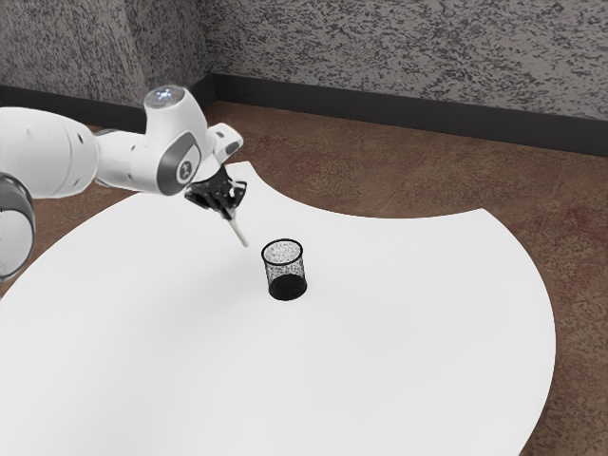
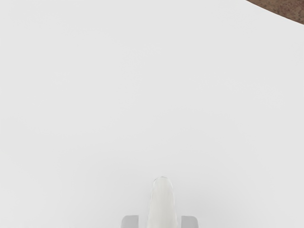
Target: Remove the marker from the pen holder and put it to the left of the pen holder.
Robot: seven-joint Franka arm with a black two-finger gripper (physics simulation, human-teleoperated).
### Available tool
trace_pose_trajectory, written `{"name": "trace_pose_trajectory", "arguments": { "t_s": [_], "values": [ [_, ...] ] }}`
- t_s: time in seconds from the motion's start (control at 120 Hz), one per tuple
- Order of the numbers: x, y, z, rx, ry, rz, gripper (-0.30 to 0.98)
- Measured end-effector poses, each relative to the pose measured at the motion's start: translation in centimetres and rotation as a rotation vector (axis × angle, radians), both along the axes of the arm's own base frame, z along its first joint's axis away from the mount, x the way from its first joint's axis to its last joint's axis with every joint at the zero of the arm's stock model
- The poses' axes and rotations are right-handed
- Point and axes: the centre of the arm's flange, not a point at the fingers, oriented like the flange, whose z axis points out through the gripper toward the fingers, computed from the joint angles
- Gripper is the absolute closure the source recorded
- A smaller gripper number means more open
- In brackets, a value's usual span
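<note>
OK, marker (image 1: 239,232) out of upright pen hldr (image 1: 287,287), held in pincer (image 1: 230,213).

Rounded white arm (image 1: 123,160) (grey-ringed, rather neatly), black gripper (image 1: 231,211).

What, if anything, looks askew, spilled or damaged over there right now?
Nothing stands out. The pen holder stands upright on the table, and my gripper holds the marker, which slants downward in the exterior view. I see no spill or damage.
</note>
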Motion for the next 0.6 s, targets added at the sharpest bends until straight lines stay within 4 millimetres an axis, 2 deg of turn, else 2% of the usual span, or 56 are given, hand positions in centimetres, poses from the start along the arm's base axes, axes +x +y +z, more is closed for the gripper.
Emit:
{"name": "trace_pose_trajectory", "arguments": {
  "t_s": [0.05, 0.242, 0.367, 0.6],
  "values": [
    [0.0, 0.1, -0.5, -0.004, -0.001, 0.008, 0.75],
    [-0.4, 0.1, -1.7, -0.021, 0.004, 0.013, 0.34],
    [-0.6, 0.1, -1.6, -0.022, 0.004, 0.009, 0.19],
    [-0.6, -0.4, 6.5, -0.032, 0.070, -0.018, 0.06]
  ]
}}
